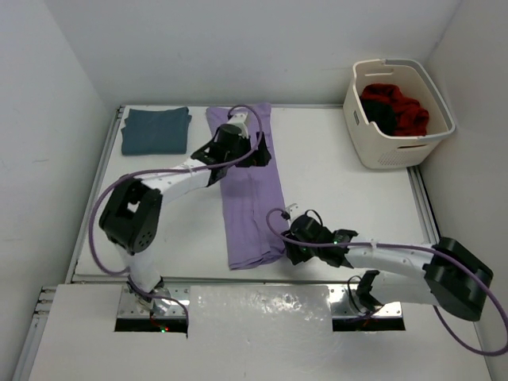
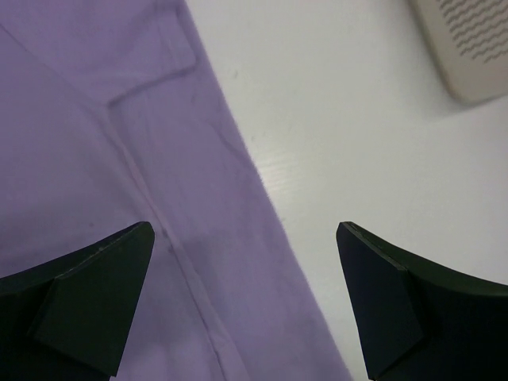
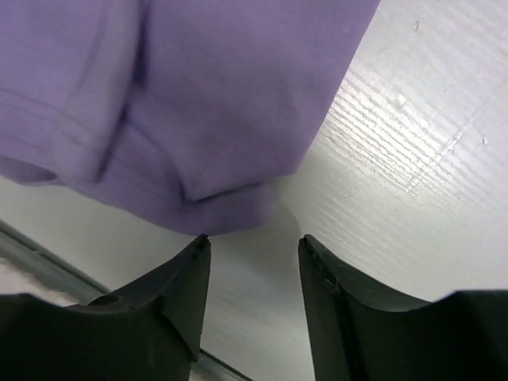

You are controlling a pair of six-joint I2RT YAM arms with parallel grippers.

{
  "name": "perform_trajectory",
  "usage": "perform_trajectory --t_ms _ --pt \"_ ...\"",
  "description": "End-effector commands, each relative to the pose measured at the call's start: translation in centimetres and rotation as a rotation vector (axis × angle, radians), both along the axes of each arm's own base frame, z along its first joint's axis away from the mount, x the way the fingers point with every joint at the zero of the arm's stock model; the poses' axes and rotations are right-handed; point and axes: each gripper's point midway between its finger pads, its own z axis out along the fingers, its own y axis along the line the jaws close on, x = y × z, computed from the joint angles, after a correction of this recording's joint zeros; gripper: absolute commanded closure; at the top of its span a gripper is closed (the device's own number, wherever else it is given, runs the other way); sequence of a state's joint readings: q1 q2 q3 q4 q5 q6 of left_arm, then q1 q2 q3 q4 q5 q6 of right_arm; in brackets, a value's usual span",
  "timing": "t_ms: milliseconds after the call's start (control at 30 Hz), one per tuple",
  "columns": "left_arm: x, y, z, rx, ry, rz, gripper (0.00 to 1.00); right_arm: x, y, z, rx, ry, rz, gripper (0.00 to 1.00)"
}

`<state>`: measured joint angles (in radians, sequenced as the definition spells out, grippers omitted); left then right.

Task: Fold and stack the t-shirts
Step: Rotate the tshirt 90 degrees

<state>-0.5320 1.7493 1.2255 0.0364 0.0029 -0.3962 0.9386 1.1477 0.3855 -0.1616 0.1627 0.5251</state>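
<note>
The lavender t-shirt [image 1: 250, 194] lies as a long folded strip down the middle of the table. My left gripper [image 1: 258, 155] is open over its right edge near the far end; the cloth edge [image 2: 238, 262] runs between the jaws. My right gripper [image 1: 287, 251] is open and empty, low at the shirt's near right corner [image 3: 230, 208]; the left fingertip [image 3: 198, 246] is just short of the hem. A folded teal-blue t-shirt [image 1: 155, 129] lies at the far left. Red [image 1: 409, 111] and black [image 1: 381, 117] t-shirts sit in the basket.
The cream laundry basket [image 1: 397, 151] stands at the far right corner, and its wall shows in the left wrist view [image 2: 468, 48]. White walls close in the table on three sides. The table's metal front rail [image 3: 48, 266] runs close below my right gripper.
</note>
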Motion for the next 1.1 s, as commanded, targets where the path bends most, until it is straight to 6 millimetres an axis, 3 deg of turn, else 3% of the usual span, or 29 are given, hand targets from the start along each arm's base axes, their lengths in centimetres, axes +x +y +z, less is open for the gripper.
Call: perform_trajectory --t_ms 0,200,367,467,500,600,933,1067 --pt "-0.2 -1.4 -3.6 0.006 0.037 -0.073 0.00 1.9 1.4 0.6 -0.002 -0.068 0.026 0.53" --pt "0.2 -2.7 -7.5 0.031 0.085 -0.110 0.00 2.5 1.7 -0.3 -0.043 -0.079 0.049 0.60" --pt "0.1 -2.9 -9.0 0.033 0.109 -0.116 0.00 2.1 2.3 -1.1 -0.043 -0.054 0.097 0.67" --pt "0.2 -2.8 -9.9 0.043 0.123 -0.107 0.00 1.8 2.3 -1.3 -0.044 -0.041 0.113 0.82" --pt "0.4 -2.7 -10.2 0.048 0.126 -0.101 0.00 1.6 2.4 -1.3 -0.036 -0.033 0.120 0.99" --pt "0.6 -2.4 -10.8 0.064 0.134 -0.081 0.00 1.0 1.9 -1.5 -0.041 -0.010 0.114 1.00" --pt "1.2 -1.4 -13.1 0.123 0.182 -0.023 0.00 -4.2 -1.1 -3.5 0.010 0.198 -0.019 1.00" --pt "1.0 -1.4 -13.8 0.131 0.203 -0.022 0.00 -4.8 -2.1 -3.9 0.019 0.217 -0.085 1.00"
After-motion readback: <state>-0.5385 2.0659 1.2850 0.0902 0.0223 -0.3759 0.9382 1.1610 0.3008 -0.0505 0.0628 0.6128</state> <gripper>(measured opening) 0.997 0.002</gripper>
